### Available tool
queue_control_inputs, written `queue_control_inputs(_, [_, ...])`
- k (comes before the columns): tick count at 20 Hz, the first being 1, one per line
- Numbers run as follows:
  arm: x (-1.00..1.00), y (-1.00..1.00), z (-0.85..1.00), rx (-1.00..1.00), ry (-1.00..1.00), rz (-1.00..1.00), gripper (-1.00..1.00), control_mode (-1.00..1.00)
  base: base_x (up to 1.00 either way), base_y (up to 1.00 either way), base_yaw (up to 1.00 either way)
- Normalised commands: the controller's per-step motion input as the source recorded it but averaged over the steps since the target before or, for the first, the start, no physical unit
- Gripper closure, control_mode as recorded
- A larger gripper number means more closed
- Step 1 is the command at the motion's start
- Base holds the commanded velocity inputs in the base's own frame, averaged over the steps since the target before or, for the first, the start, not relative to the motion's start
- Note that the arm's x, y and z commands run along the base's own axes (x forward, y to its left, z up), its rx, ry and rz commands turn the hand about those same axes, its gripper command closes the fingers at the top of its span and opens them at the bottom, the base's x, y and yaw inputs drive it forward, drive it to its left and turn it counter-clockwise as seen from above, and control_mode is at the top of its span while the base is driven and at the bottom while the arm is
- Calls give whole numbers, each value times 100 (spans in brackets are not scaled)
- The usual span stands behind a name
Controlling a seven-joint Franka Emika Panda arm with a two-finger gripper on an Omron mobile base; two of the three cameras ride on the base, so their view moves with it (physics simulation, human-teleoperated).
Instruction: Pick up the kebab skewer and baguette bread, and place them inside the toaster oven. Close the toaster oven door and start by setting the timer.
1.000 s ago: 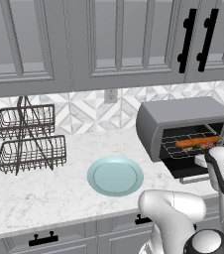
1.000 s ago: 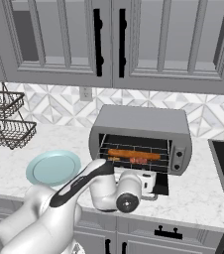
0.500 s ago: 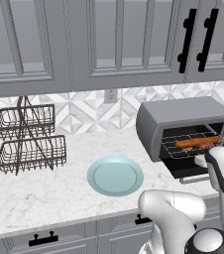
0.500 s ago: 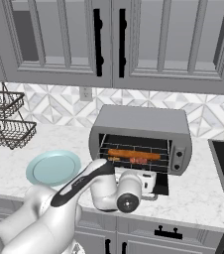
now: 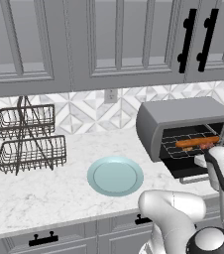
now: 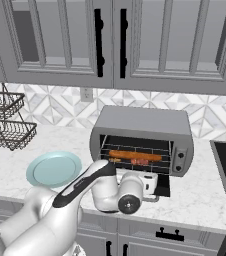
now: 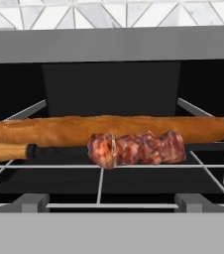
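Open cavity above baguette bread (image 7: 109, 130) and kebab skewer (image 7: 134, 149)

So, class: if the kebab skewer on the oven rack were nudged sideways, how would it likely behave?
The kebab skewer looks thin and rigid, so it would probably slide as one piece. Its lumpy meat chunks might catch on the rack wires. It lies against the baguette bread, which would likely block rolling backward.

A glossy white arm (image 6: 60, 210) of rounded, bulbous segments is seen, marked by a dark stripe along one link, dark round joint caps and a white hand (image 6: 147, 182).
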Motion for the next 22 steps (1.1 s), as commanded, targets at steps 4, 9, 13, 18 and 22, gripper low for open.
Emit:
queue_control_inputs(4, [6,0,-1,0,0,0,-100,-100,0,0,0])
queue_control_inputs(9, [3,0,-4,0,0,0,-100,-100,0,0,0])
queue_control_inputs(13, [5,0,-3,0,0,0,-100,-100,0,0,0])
queue_control_inputs(18, [4,0,0,0,0,0,-100,-100,0,0,0])
queue_control_inputs(22, [7,0,0,0,0,0,-100,-100,0,0,0])
